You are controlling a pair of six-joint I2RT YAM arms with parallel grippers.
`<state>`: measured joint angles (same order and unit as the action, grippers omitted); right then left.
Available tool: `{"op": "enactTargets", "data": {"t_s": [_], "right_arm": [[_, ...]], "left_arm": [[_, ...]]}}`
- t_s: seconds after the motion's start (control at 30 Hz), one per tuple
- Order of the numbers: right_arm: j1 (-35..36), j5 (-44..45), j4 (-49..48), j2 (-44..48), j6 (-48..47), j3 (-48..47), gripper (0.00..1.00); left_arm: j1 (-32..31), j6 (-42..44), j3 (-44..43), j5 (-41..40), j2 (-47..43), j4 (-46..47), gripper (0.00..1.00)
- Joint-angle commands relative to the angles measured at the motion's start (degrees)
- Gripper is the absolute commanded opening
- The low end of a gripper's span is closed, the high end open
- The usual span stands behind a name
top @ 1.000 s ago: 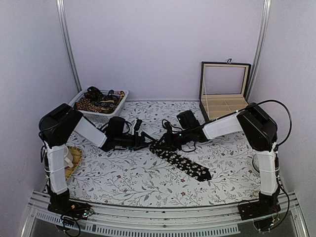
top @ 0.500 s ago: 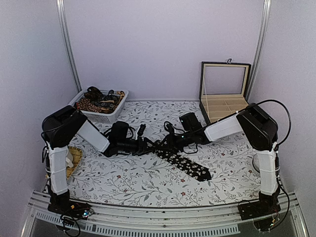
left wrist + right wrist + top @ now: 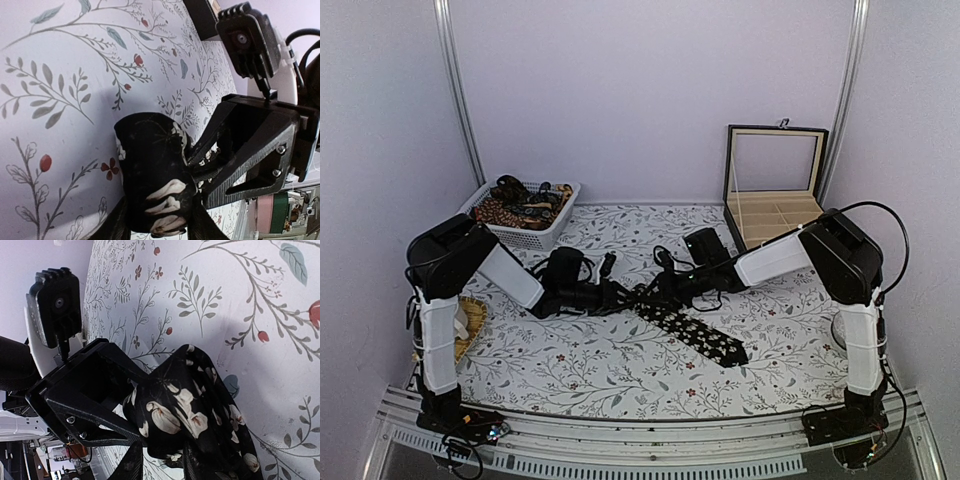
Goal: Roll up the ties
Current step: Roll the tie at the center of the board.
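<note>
Ties first: 1 black tie with pale flowers lies mid-surface. Its broad end points to the near right, and its other end is bunched up between my 2 arms. The left gripper and right gripper meet nose to nose over that bunch, both low over the cloth.

From the left wrist, the bunched fabric fills the gap between my left jaws, which are closing on it. The right jaws come in from the opposite side and stand part open around the same bunch. The right wrist view agrees, with flowered cloth between my own jaws and the left jaws biting in from the other side.

At the far left, a white basket holds a heap of spare ties, brown-orange and dark patterned, piled above its rim. At the far right, a dark box stands with its lid upright. Its beige inside is split by dividers into several compartments.
</note>
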<state>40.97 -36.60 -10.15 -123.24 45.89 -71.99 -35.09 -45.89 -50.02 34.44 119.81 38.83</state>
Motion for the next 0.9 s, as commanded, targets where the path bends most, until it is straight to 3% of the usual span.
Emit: {"op": "enactTargets", "data": {"t_s": [0.0,0.1,0.2,0.37,0.5,0.7,0.87], "right_arm": [[0.32,2.14,4.94,-0.82,0.27,2.01,0.28],[0.61,1.07,4.71,-0.2,0.03,1.58,0.31],[0.72,0.51,5.05,-0.11,-0.19,1.03,0.31],[0.56,-0.4,5.6,1.16,-0.33,1.0,0.36],[-0.42,-2.93,5.73,5.14,-0.47,1.53,0.4],[-4.49,-6.34,7.39,16.3,-1.12,5.82,0.46],[-10.12,-7.96,8.95,27.26,-2.63,13.65,0.48]], "left_arm": [[-0.77,0.66,-0.67,-2.71,2.83,-5.02,0.31],[-0.72,0.63,-0.69,-2.8,2.8,-4.74,0.28],[-0.77,0.67,-0.93,-2.4,2.97,-4.17,0.14],[-1.13,3.6,-1.36,-3.66,1.56,-6.58,0.0],[-1.91,8.35,-2.76,-6.38,-0.73,-12.15,0.0],[-6.6,21.76,-10.38,-20.6,-4.0,-29.54,0.0],[-12.63,32.49,-14.02,-38.17,-3.9,-37.8,0.0]]}}
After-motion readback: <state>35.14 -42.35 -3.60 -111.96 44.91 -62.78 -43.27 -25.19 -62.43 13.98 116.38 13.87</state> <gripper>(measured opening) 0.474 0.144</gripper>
